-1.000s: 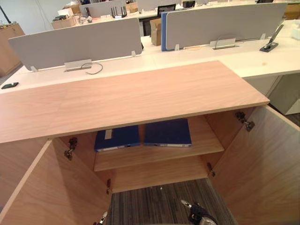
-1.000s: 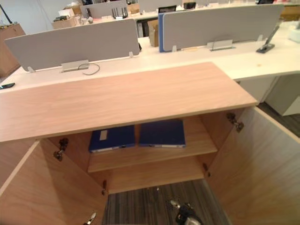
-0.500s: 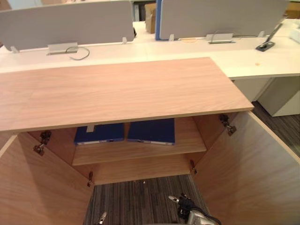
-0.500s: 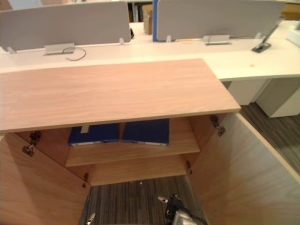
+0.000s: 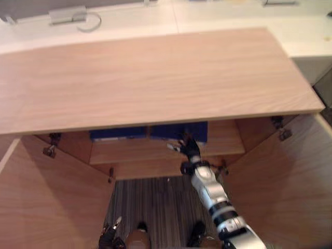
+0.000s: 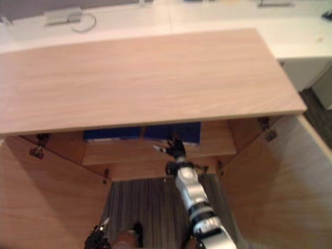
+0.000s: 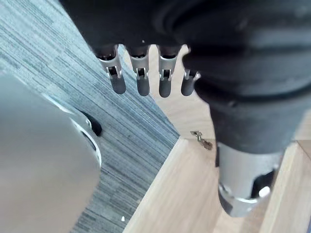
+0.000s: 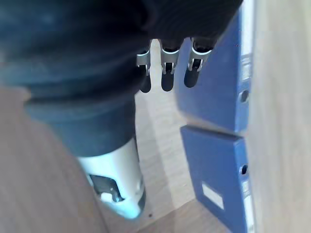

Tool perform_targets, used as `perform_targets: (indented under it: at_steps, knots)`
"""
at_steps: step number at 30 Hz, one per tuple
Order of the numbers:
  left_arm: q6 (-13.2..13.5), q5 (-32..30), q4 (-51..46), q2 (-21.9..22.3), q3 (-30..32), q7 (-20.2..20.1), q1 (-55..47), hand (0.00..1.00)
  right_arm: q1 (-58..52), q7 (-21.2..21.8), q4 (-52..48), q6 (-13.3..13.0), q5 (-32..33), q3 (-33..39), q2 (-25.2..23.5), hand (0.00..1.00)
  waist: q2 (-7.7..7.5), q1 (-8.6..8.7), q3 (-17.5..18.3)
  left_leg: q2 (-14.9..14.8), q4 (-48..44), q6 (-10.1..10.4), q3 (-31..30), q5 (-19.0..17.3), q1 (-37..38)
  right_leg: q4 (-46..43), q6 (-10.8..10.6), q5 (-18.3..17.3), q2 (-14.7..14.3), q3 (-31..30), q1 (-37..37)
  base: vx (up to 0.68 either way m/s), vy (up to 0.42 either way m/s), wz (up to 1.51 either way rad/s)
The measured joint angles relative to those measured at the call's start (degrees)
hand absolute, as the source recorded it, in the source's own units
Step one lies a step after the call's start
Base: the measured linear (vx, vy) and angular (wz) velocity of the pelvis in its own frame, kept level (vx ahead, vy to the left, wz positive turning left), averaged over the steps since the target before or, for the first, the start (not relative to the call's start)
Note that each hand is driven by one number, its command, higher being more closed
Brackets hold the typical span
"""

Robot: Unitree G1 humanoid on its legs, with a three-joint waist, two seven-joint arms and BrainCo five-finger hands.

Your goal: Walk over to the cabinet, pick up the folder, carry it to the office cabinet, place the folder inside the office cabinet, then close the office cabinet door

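Folder (image 5: 179,130) on shelf (image 5: 228,141) | right hand (image 5: 188,148) stretched toward it | left hand (image 5: 110,234) low (both slack)

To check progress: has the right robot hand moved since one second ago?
Yes. The right robot hand rose from a low position up to the shelf, by the right blue folder.

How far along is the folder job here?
Done: robot is at the open cabinet. In hand: right hand, open, stretches toward the right-hand blue folder on the shelf, not gripping it. Remaining: grasp, carry, place, close door. The left hand hangs low, open.
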State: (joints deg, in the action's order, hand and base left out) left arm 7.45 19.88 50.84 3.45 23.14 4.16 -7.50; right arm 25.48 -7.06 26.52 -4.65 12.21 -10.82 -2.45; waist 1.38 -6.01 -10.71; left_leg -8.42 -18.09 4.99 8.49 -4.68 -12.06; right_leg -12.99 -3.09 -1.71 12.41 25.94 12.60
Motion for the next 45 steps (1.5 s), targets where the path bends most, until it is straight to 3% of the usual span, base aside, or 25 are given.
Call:
perform_targets:
  at_steps: [4,9,15,19,25,33,39,45]
  knots:
    - [0.8,1.26,-2.09,0.36,-1.04,0.56,0.25,0.0,8.65,-2.38,0.01,-0.13,-0.16,0.14,2.24,0.0,1.39,-0.71,-4.19,0.14,-2.64,0.14,0.09,-4.07,-4.04,-6.74,0.03,-1.16,1.89,-2.33,6.98,-0.14,0.106,-0.12]
    - [1.18,5.01,-4.16,0.3,-2.92,0.86,-0.33,0.0,15.85,-3.83,0.36,0.12,-2.32,0.53,6.49,0.0,3.33,-1.16,-10.48,1.41,-11.06,-1.4,0.37,-6.4,-12.26,-13.53,-0.14,-1.61,5.16,-5.09,15.31,-0.17,0.073,-0.03]
    - [1.7,6.65,-7.63,-0.12,-6.27,0.58,-2.33,0.0,22.09,-4.47,2.58,0.88,-2.58,0.52,10.84,0.0,3.81,-2.14,-14.18,0.71,-13.38,-1.32,0.28,-6.06,-19.12,-14.13,0.98,-0.36,4.47,-5.88,21.7,-0.05,-0.009,-0.03]
    - [1.94,7.11,-12.67,-1.16,-10.23,0.52,-3.57,0.0,27.67,-5.64,2.6,0.95,-4.24,0.57,16.32,0.0,4.12,-2.99,-16.06,-0.04,-12.88,-1.11,0.01,-4.85,-23.26,-12.44,1.67,1.11,3.42,-5.48,25.12,0.05,-0.03,-0.03]
    - [2.11,8.99,-18.89,-1.77,-13.27,0.38,-4.92,0.0,32.2,-6.74,2.62,0.99,-4.48,0.42,24.45,0.0,4.31,-3.46,-17.14,-0.9,-11.44,-0.67,-1.86,-3.42,-27.87,-8.54,2.48,2.79,1.19,-3.35,27.47,0.05,-0.022,0.06]
    - [2.4,10.44,-26.92,-1.69,-18.61,-0.05,-5.33,0.0,40.61,-6.79,6.96,1.06,-5.17,-2.57,34.65,0.0,4.23,-4.91,-17.28,-0.82,-5.49,0.08,-2.44,0.27,-29.08,-5.66,3.42,3.81,0.25,-2.38,29.57,0.04,-0.019,0.06]
    - [2.8,10.87,-25.62,-1.18,-17.35,0.08,-5.0,0.0,46.74,-5.35,13.0,1.82,-9.01,-8.74,41.95,0.0,4.18,-4.88,-17.31,-0.92,0.53,1.02,-4.07,4.45,-29.75,-3.78,4.3,4.4,-0.62,-0.57,30.84,0.05,-0.044,0.15]
    - [3.33,9.78,-24.01,-0.92,-16.48,1.15,-4.1,0.0,49.2,-3.69,16.52,2.87,-10.48,-9.7,46.58,0.0,4.2,-6.43,-17.29,-0.74,5.75,1.65,-5.21,8.13,-28.64,-3.36,4.52,4.53,-0.7,-0.48,31.16,0.04,-0.053,0.14]
